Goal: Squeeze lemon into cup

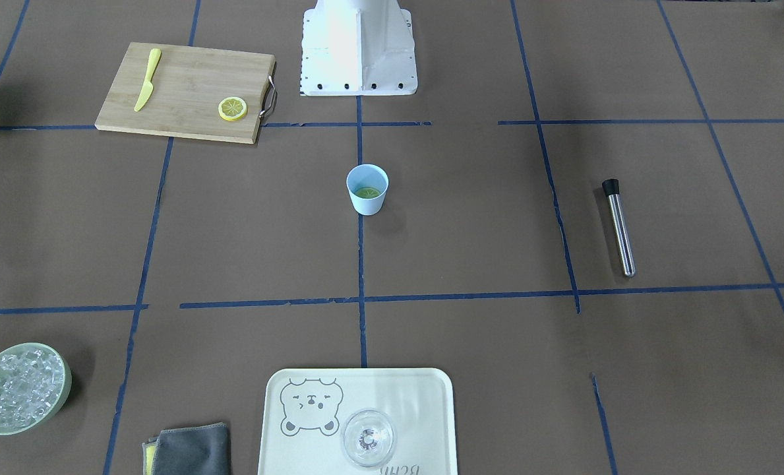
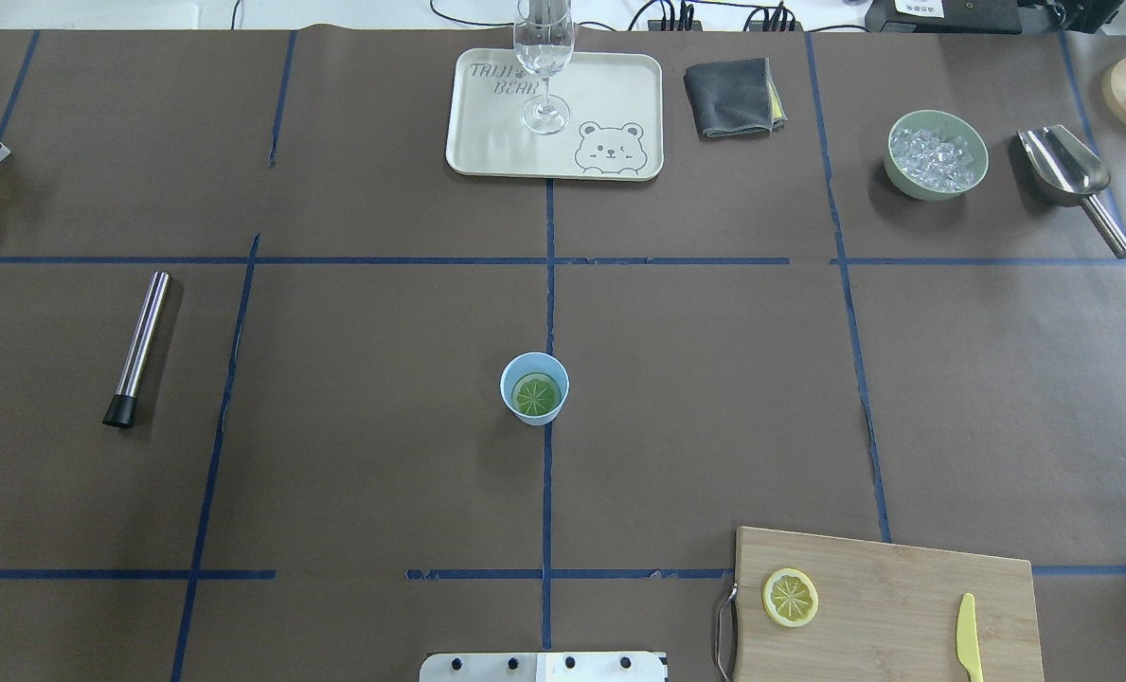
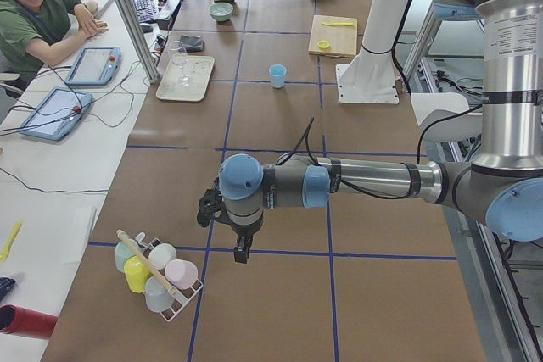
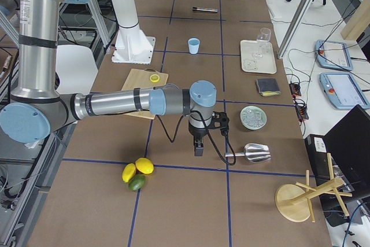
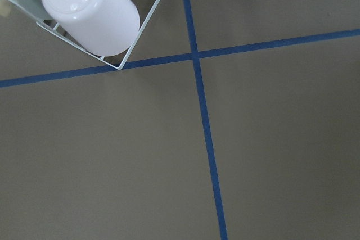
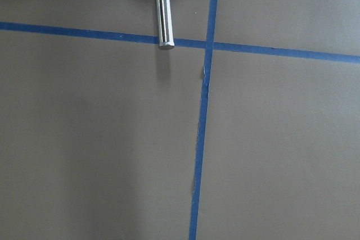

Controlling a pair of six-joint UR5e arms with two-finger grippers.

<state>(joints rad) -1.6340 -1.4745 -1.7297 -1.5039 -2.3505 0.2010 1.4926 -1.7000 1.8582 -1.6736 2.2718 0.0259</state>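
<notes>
A lemon slice and a lime slice show from the front-facing camera. The lime slice lies flat in the bottom of the cup point(image 1: 367, 206), which stands upright mid-worktop point(image 1: 471, 218) on a blue tape line. The other slice point(image 1: 233, 108) rests on a wooden cutting board point(image 1: 187, 92), apart from a yellow knife point(image 1: 148, 79).

Overhead shows the same: the slice sits inside the cup, face up.

From the left end, the left gripper point(image 3: 242, 250) hangs above the worktop just beside a wire rack point(image 3: 188, 300) of cups, well apart from the blue cup. I cannot tell whether its fingers are open or closed.

From the right end, the right gripper point(image 4: 198, 148) hangs near a metal scoop point(image 4: 254, 153) — I cannot tell its fingers' state either.

The left wrist camera sees a pink cup point(image 5: 93, 15) in the rack's corner. The right wrist camera sees the scoop's handle end at a tape crossing.
</notes>
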